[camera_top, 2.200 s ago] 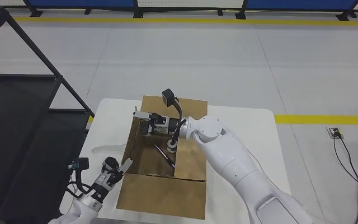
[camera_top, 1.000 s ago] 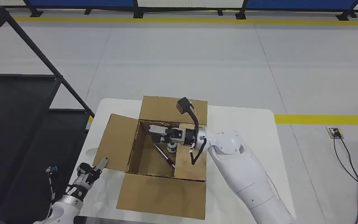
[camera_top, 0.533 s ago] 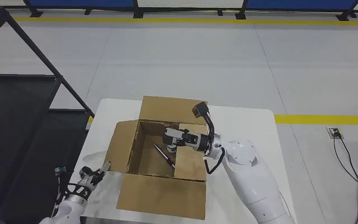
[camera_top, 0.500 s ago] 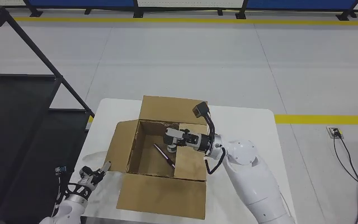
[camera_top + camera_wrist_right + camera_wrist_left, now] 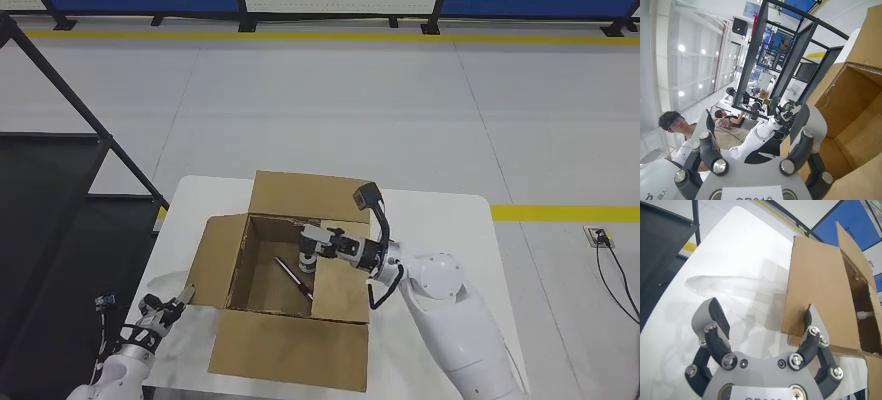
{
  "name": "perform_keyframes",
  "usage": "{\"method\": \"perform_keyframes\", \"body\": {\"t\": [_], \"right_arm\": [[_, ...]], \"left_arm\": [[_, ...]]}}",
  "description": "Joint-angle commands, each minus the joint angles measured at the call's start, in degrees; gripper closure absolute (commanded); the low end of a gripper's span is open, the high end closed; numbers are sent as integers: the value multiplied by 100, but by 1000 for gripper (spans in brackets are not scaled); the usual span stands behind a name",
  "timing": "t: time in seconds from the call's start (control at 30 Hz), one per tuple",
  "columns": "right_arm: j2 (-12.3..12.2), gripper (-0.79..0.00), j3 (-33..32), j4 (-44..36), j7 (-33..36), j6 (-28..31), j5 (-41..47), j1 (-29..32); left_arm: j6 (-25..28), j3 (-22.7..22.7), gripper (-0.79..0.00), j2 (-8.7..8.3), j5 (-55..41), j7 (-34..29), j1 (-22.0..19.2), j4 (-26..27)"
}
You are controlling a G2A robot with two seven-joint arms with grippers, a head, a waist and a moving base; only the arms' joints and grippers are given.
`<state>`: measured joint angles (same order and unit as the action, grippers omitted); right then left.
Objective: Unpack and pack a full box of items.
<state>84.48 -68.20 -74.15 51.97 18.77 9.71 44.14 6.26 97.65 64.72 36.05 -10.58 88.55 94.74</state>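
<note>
On your white tabletop (image 5: 440, 215) the cardboard box (image 5: 290, 350) stands open; your left tool (image 5: 762, 306) and right tool (image 5: 756, 109) both have fingers spread.

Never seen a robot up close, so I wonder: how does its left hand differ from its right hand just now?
Place: the grey two-fingered left hand sits outside the brown cardboard box, low over the white table beside its side flap; the right hand hangs over the box's open top. Aim: the left hand points forward along the table, the right hand sideways across the box. Shared: both are open and empty.
</note>
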Motion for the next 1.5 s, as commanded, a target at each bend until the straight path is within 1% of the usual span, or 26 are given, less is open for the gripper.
{"method": "perform_keyframes", "body": {"t": [0.0,0.23,0.33,0.47,0.7,0.8,0.9,1.03,1.17,1.27,1.4,1.47], "right_arm": [[-5,-785,-4,-3,-81,-55,-53,5],[-5,-785,-4,-3,-81,-55,-53,5],[-5,-785,-4,-3,-81,-55,-53,5],[-7,-785,8,-40,-115,-59,-69,39],[-108,-785,-158,-555,-54,152,-194,371],[-171,-785,-304,-829,19,254,-248,571],[-244,-785,-495,-1143,167,408,-232,823],[-345,-785,-794,-1577,346,603,-166,1223],[-445,-785,-1136,-1950,426,776,-115,1661],[-511,-785,-1380,-2180,394,867,-104,2007],[-588,-785,-1697,-2397,282,994,-43,2466],[-624,-785,-1869,-2475,218,1060,8,2685]], "left_arm": [[45,97,-785,-7,-17,-24,91,162],[79,338,-785,-9,-75,60,318,604],[67,447,-785,-6,1,216,417,776],[132,638,-785,2,-129,329,583,1081],[431,1024,-785,10,-540,273,947,1904],[568,1090,-785,11,-690,106,1055,2270],[650,1077,-785,6,-816,-138,1060,2595],[653,793,-785,-6,-694,-532,944,3012],[579,232,-785,-20,-542,-1085,656,3121],[460,-256,-785,-30,-411,-1589,260,2974],[190,-930,-785,-17,-524,-2240,-438,2469],[99,-1221,-785,-4,-528,-2460,-786,2178]]}}
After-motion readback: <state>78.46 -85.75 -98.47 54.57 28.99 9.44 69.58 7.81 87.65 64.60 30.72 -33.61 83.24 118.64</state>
